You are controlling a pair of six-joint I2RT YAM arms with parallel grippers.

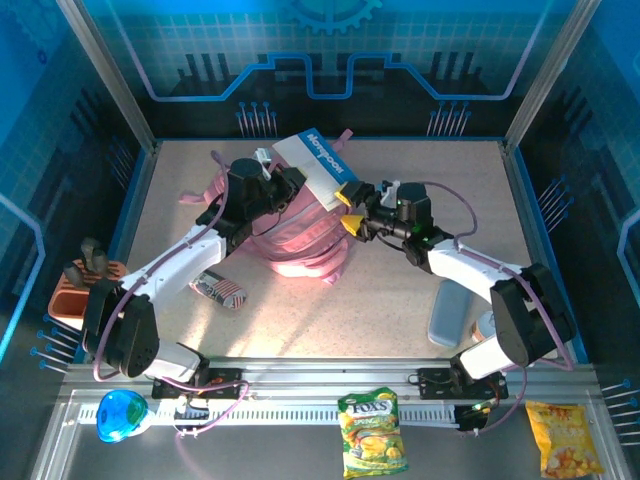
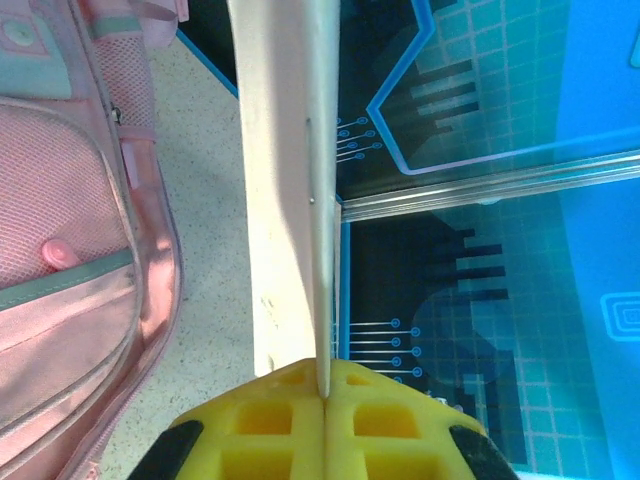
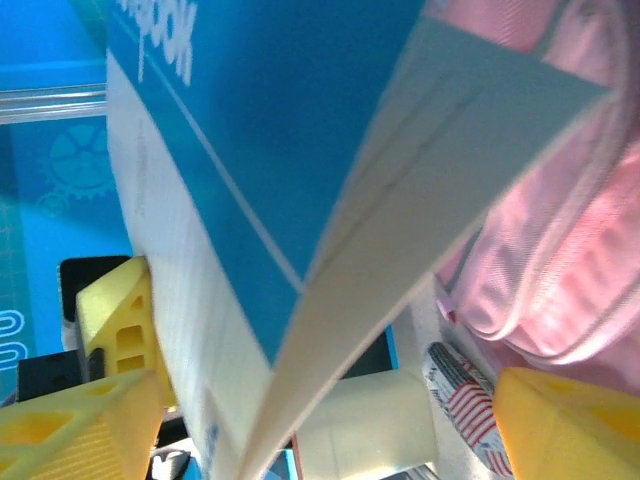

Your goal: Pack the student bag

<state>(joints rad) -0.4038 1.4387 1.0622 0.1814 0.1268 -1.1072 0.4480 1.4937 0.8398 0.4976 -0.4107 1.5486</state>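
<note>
top external shows the student bag (image 1: 300, 245) mid-table, the left gripper (image 1: 272, 183) clamped on a blue notebook (image 1: 318, 165) above it, and the right gripper (image 1: 350, 211) spread wide about its lower corner. step in hand: loading the notebook. next, it likely needs lowering into the bag's mouth.

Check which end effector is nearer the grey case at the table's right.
Right. The right end effector is up-left of the grey case; the left end effector is farther, over the student bag.
</note>
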